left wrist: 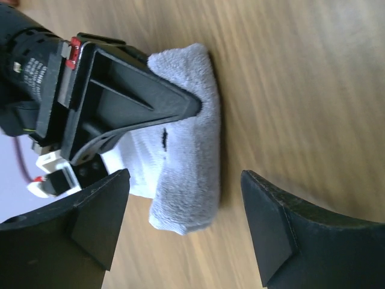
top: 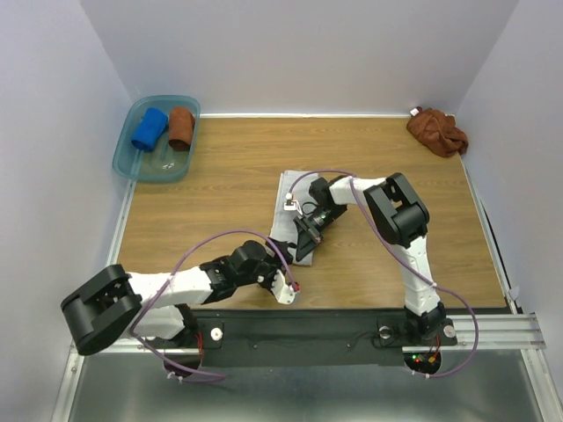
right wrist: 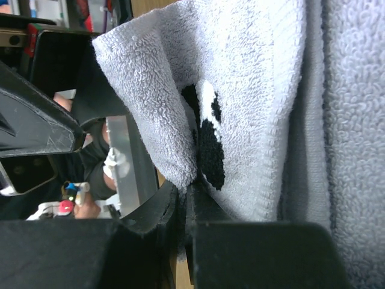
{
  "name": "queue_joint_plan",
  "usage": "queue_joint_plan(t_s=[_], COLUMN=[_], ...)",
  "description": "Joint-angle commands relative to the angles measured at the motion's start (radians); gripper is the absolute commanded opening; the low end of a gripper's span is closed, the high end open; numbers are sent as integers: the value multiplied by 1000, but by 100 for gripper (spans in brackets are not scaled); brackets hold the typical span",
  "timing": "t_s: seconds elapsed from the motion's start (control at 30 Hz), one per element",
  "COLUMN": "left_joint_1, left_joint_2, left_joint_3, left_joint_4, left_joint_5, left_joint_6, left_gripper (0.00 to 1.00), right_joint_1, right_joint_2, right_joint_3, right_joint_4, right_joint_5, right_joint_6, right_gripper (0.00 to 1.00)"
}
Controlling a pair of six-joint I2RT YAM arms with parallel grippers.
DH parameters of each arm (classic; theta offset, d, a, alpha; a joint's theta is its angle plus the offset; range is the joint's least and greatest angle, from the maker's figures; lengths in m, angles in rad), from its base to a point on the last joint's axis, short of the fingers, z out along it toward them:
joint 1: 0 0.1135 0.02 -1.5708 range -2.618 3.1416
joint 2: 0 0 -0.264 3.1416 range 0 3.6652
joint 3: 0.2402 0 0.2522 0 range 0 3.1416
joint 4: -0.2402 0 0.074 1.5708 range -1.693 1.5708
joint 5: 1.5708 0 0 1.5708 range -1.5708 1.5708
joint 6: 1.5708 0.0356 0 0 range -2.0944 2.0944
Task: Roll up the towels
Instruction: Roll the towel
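Observation:
The light grey towel [top: 288,187] lies mid-table, its near end folded into a loose partial roll [left wrist: 187,150]. My right gripper [top: 306,239] is shut on that near edge; in the right wrist view the jaws [right wrist: 189,195] pinch the grey terry cloth [right wrist: 252,90]. My left gripper [top: 283,257] is open and empty at the roll's end, its fingertips [left wrist: 99,217] on either side of it. The rust-brown towel [top: 437,131] lies crumpled in the far right corner.
A translucent blue tub [top: 132,163] stands at the far left corner and holds a blue roll [top: 149,128] and a brown roll [top: 181,127]. White walls close the table on three sides. Purple cables loop over both arms.

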Motion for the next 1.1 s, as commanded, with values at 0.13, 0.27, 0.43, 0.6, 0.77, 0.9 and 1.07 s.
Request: queue_joint_plan(t_s=[0.13,0.27,0.43,0.6,0.77,0.9,1.07], left_joint_1=[-4,-4,-4,-4,3,17,88], left_joint_2=[170,224,230,230,296,359,445], left_joint_3=[8,26,71,187,310,423,559], left_joint_4=[257,249,80,-177,-442,-579,-755], left_joint_5=[-79,-65,10,93,178,249,378], left_joint_6=[97,80,40,-41,-121,-176,-242], left_gripper=[80,75,51,22,17,15,15], right_joint_1=[-17,-25,-26,-40,-104,-166,-317], right_joint_2=[85,91,92,68,13,-68,-213], right_joint_3=[79,91,103,128,211,280,301], right_joint_4=[-242,-253,-264,-260,-255,-231,-220], right_joint_5=[-47,-58,-61,-37,35,110,140], right_joint_6=[-208,-215,-215,-196,-141,-86,-51], right_gripper=[1,1,2,16,51,85,100])
